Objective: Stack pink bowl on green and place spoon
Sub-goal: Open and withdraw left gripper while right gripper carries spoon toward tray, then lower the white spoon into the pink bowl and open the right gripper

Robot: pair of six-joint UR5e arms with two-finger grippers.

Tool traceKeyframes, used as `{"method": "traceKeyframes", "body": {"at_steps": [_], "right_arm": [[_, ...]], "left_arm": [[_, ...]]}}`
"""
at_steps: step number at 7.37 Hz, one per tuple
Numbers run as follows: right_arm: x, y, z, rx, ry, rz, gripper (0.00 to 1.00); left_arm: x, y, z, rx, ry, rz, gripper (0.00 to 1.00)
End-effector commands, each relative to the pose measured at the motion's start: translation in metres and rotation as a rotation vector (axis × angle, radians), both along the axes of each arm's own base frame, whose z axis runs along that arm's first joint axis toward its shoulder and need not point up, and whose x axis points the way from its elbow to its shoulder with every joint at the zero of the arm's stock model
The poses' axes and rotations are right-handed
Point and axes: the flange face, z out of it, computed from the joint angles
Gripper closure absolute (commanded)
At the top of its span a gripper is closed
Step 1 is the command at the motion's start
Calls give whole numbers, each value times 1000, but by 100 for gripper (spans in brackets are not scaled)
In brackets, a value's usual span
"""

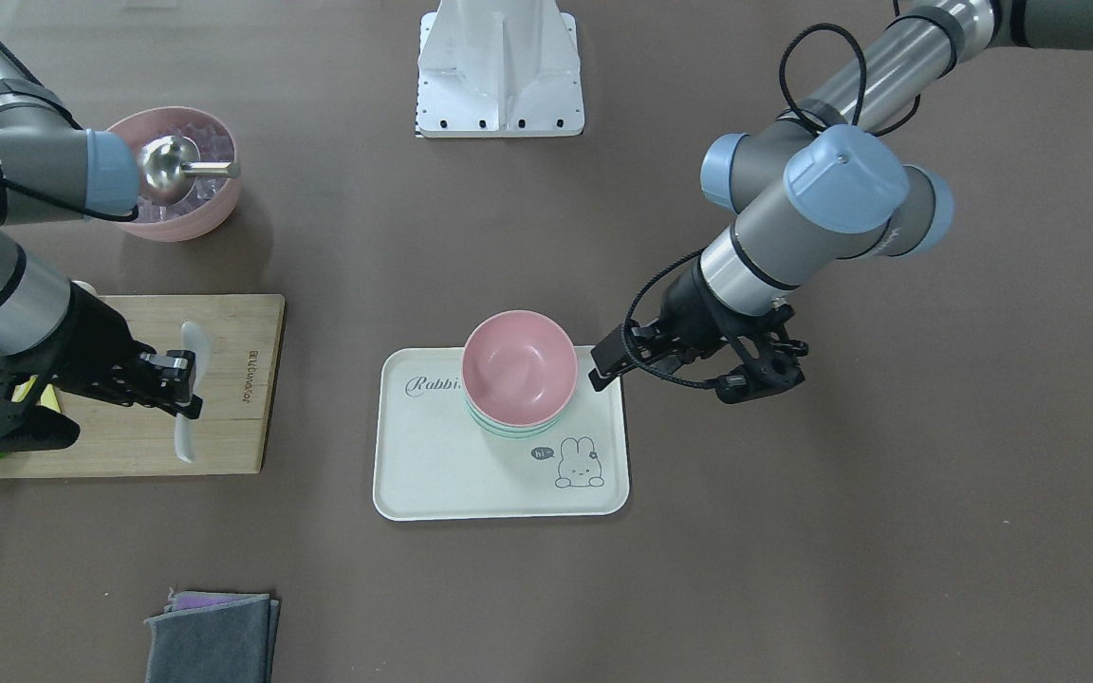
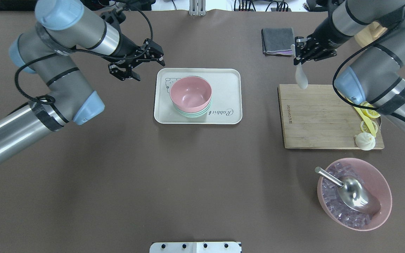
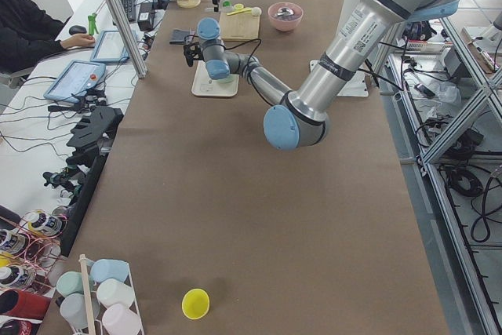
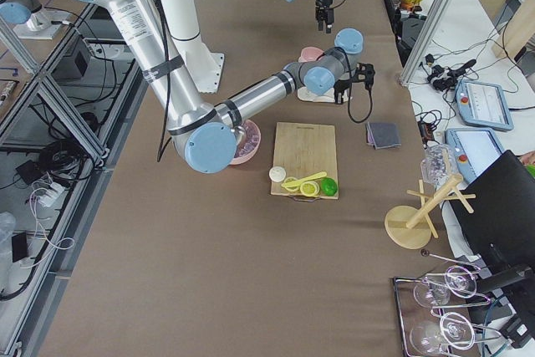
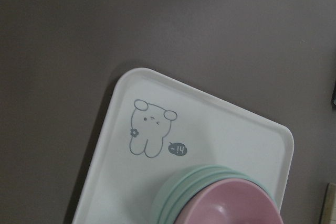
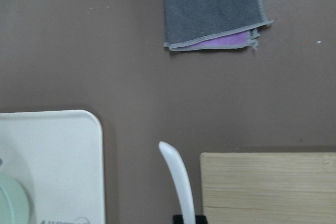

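A pink bowl [image 1: 518,365] sits nested upright on a stack of green bowls [image 1: 509,429] on a white rabbit tray [image 1: 433,474]; it also shows in the overhead view [image 2: 190,93]. My left gripper [image 2: 149,70] is open and empty, just off the tray's left side. The left wrist view shows the tray [image 5: 210,124] and the bowl stack [image 5: 236,203]. My right gripper [image 2: 299,52] is shut on the handle of a white spoon [image 2: 301,79] and holds it hanging over the far edge of the wooden board. The spoon also shows in the right wrist view [image 6: 178,182].
A wooden cutting board [image 2: 315,116] on the right carries a yellow item and a white garlic bulb. A larger pink bowl of ice cubes with a metal scoop [image 2: 353,193] stands near the robot. A folded grey cloth [image 2: 276,41] lies at the far side.
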Motion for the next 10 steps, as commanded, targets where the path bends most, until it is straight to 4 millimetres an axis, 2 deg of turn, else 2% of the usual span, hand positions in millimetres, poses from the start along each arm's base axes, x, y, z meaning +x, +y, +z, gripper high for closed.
{"method": "traceKeyframes", "body": {"at_steps": [1,2,3,4,5,6,7,8,9,10], "right_arm": [[-49,15,-77,-40,-103,42,100],[-86,32,-90,-10,-121,88,100],[-134,49,-105,35,-127,127,100],[-166,58,-115,35,-148,161,100],[-181,66,-115,53,-165,191,100],[-183,65,-114,52,-163,193,100],[-183,65,-116,53,-166,194,77],[-183,65,-123,17,-182,215,63],[-190,59,-141,-25,-204,239,63],[-198,49,-149,-23,-197,260,57]], "left_arm": [[-93,10,60,161,-49,28,2],[-124,17,91,214,-87,30,2],[-133,18,102,226,-100,30,2],[-131,19,104,222,-102,33,2],[-131,19,105,221,-103,33,2],[-131,18,106,219,-103,33,2],[-130,18,107,218,-104,34,2],[-130,18,108,217,-105,34,2],[-131,18,110,215,-106,34,2],[-131,18,110,215,-106,34,2]]}}
